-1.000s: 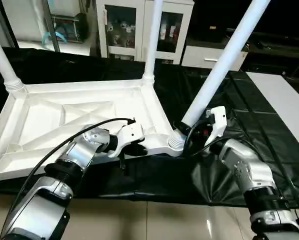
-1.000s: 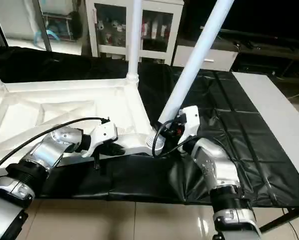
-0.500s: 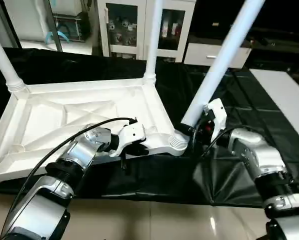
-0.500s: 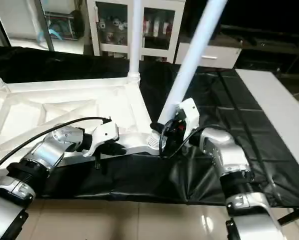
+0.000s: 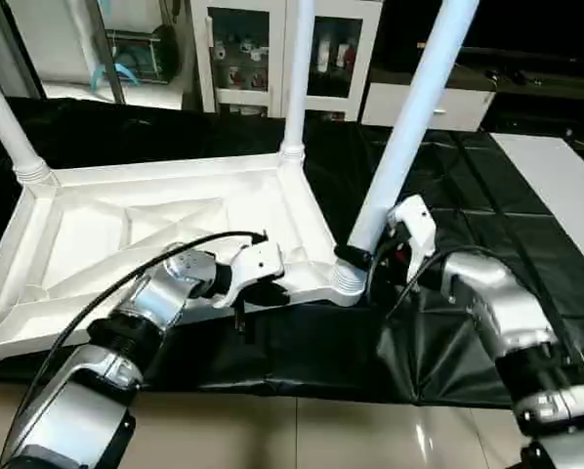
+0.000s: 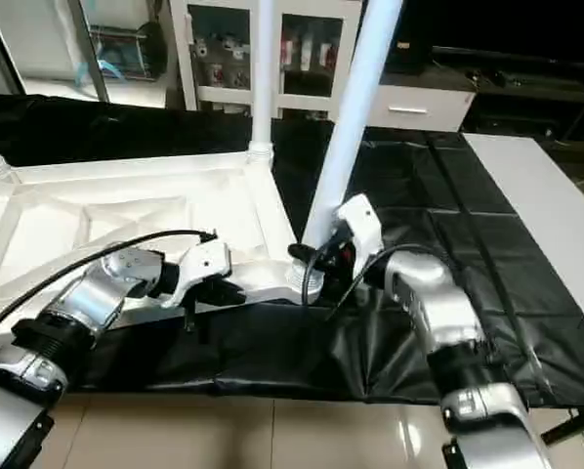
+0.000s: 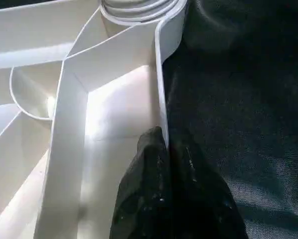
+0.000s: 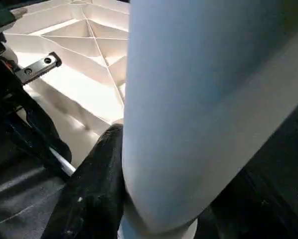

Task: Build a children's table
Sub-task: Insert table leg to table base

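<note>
Black-draped table [image 5: 487, 210] carries the upturned children's table top [image 5: 126, 230]; left tool [image 7: 164, 149] pinches its near rim, right tool [image 5: 370, 256] clasps the near-corner leg [image 5: 409, 117].

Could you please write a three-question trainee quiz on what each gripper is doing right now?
1. True or false: the left gripper is shut on the table top's rim.
2. Which does the right gripper hold? A: a leg near its base; B: the black cloth; C: nothing.
3. Fill in: in the left eye view, ___ legs stand in the top's sockets.

Key: 1 true. 2 A, the near-right leg, which leans. 3 three, counting the far-left leg and the far-right leg.
</note>
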Motion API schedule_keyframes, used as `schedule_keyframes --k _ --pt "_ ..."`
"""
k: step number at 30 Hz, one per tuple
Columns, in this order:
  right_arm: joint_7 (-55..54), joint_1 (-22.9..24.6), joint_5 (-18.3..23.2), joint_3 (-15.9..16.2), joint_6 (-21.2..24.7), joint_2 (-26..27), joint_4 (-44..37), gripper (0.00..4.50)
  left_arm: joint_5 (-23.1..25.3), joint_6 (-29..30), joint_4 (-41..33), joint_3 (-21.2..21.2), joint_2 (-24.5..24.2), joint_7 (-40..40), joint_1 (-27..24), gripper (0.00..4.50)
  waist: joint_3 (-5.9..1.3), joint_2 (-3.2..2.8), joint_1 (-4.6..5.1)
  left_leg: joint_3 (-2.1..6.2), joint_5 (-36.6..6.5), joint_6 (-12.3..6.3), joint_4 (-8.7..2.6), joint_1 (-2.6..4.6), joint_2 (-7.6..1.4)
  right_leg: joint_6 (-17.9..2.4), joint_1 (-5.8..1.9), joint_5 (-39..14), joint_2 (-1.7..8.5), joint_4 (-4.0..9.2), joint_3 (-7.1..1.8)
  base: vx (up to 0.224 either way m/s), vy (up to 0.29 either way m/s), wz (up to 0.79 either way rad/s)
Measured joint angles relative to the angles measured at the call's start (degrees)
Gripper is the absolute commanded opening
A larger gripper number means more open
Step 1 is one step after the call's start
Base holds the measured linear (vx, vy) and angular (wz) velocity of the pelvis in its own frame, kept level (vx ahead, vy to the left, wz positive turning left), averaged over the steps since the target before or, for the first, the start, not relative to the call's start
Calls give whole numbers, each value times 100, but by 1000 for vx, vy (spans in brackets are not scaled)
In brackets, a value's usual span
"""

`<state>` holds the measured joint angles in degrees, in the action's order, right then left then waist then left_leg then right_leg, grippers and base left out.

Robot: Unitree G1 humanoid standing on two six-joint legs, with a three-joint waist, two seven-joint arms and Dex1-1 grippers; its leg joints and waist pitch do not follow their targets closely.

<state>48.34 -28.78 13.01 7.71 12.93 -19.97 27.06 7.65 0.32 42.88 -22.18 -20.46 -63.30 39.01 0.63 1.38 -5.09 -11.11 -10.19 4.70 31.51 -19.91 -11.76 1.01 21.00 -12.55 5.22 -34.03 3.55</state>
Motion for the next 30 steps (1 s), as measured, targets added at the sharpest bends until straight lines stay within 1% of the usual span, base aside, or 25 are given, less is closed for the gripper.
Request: schedule_keyframes --k 4,7,9,13,18,21,23,24,26,29,30 --pt "-95 92 -8 5 -35 61 -76 185 -1 0 -10 -2 -32 -17 -20 0 -12 -1 -1 -6 0 0 -34 3 0 10 -1 -6 0 0 0 0 0 0" --pt "-205 99 -35 23 -155 138 -36 185 -1 -1 -8 -3 -73 -17 -26 0 -20 -11 7 -9 1 2 -60 7 1 11 1 -7 -2 -1 2 0 0 0" --pt "-273 98 -71 49 -284 197 12 185 -1 0 7 -2 -100 -17 -29 0 -21 -14 12 -13 2 3 -86 27 1 11 1 -7 -3 -1 3 0 0 0" --pt "-312 162 -143 56 -374 267 -82 185 0 4 6 -1 -123 -16 -29 0 -18 -11 11 -15 1 3 -119 80 1 13 1 -9 -5 0 6 0 0 0" --pt "-440 194 -172 77 -509 375 -54 185 2 33 0 -1 -163 -14 -60 0 -22 -31 33 -15 1 4 -125 83 2 15 1 -11 -6 -1 5 0 0 0" --pt "-546 67 -153 44 -417 507 107 185 18 53 0 20 -213 0 -58 0 -21 -28 69 -12 1 5 -126 83 2 15 0 -11 -7 1 6 0 0 0" --pt "-554 -29 -70 -99 -274 610 255 185 42 52 1 42 -222 35 -49 0 -21 -33 94 -12 1 5 -126 84 2 15 5 -11 -6 1 5 0 0 0" --pt "-570 -87 12 -194 -183 630 321 185 60 51 -3 44 -218 80 -26 0 -17 -30 123 -12 1 6 -126 87 3 15 18 -11 -6 1 5 0 0 0" --pt "-578 -182 118 -297 -69 644 447 185 66 42 -21 52 -217 120 -17 0 -8 6 138 -10 1 6 -123 84 2 15 40 -11 -6 5 6 0 0 0" --pt "-596 -362 316 -436 93 677 736 185 103 40 -22 50 -184 219 -2 0 6 28 163 -12 2 7 -99 77 4 12 36 -9 -5 16 1 0 0 0" --pt "-656 -433 399 -539 175 704 848 185 113 42 -21 50 -167 251 5 0 14 36 169 -13 3 7 -89 71 4 10 38 -8 -4 17 -1 0 0 0"
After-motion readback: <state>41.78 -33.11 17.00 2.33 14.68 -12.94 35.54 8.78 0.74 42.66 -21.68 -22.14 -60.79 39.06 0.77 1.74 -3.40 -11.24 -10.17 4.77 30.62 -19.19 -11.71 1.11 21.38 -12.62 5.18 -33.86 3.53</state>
